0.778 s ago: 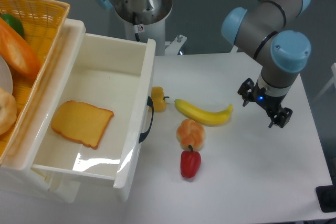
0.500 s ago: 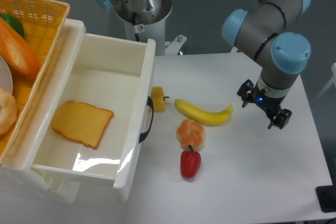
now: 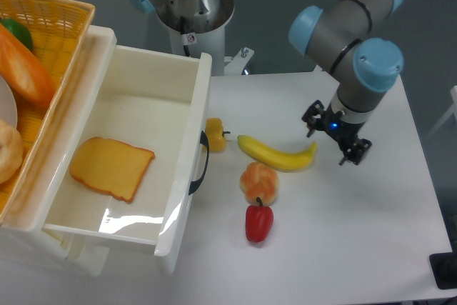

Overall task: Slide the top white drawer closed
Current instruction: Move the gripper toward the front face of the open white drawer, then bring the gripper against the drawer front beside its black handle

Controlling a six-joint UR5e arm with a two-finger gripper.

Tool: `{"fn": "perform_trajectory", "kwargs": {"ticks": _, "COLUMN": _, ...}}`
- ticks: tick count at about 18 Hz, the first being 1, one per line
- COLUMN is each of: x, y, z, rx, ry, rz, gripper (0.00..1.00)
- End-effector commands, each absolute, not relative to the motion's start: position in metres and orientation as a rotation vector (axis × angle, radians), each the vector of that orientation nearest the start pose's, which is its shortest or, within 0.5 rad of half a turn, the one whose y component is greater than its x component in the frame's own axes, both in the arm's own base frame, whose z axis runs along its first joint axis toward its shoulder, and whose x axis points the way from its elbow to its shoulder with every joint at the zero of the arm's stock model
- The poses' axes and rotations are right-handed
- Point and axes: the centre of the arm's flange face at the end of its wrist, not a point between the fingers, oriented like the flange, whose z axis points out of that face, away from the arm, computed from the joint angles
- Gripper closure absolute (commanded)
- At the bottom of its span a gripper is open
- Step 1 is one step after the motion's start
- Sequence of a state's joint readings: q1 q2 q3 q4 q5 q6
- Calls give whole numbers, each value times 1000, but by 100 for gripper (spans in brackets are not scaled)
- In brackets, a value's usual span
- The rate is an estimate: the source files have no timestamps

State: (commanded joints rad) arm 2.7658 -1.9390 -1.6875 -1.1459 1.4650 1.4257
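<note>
The top white drawer (image 3: 187,141) stands pulled far out of the cabinet at the left. Its curved black handle (image 3: 202,167) faces right toward the table. A slice of toast (image 3: 111,168) lies inside it. My gripper (image 3: 334,138) hangs over the table at the right, well apart from the drawer, just right of the banana's tip. Its fingers (image 3: 355,151) are spread and hold nothing.
On the table right of the drawer lie a small yellow pepper (image 3: 215,134), a banana (image 3: 277,153), an orange bun-like piece (image 3: 258,181) and a red pepper (image 3: 258,222). A yellow wicker basket (image 3: 50,33) with food sits on top of the cabinet at the left.
My gripper has moved left, toward the banana and the drawer. The drawer and the food have not moved.
</note>
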Motion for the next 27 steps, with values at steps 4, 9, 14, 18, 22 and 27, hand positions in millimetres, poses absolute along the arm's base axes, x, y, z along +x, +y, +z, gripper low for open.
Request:
{"fn": "perform_trajectory", "kwargs": {"ticks": 4, "x": -480, "y": 393, "z": 288, "rx": -3038, "ry": 117, "rz": -107, "gripper": 2}}
{"fn": "perform_trajectory", "kwargs": {"ticks": 9, "x": -443, "y": 430, "z": 300, "rx": -2978, "ry": -26, "rz": -160, "gripper": 72}}
{"fn": "perform_trajectory", "kwargs": {"ticks": 14, "x": -432, "y": 443, "z": 306, "rx": -2858, "ry": -101, "rz": -264, "gripper": 100}}
{"fn": "perform_trajectory", "kwargs": {"ticks": 18, "x": -428, "y": 447, "z": 310, "rx": -2773, "ry": -209, "rz": -388, "gripper": 100}}
{"fn": "perform_trajectory", "kwargs": {"ticks": 22, "x": -429, "y": 446, "z": 322, "rx": -2662, "ry": -262, "rz": -525, "gripper": 100}}
{"fn": "perform_trajectory", "kwargs": {"ticks": 27, "x": -424, "y": 451, "z": 323, "rx": -2631, "ry": -306, "rz": -578, "gripper": 100}}
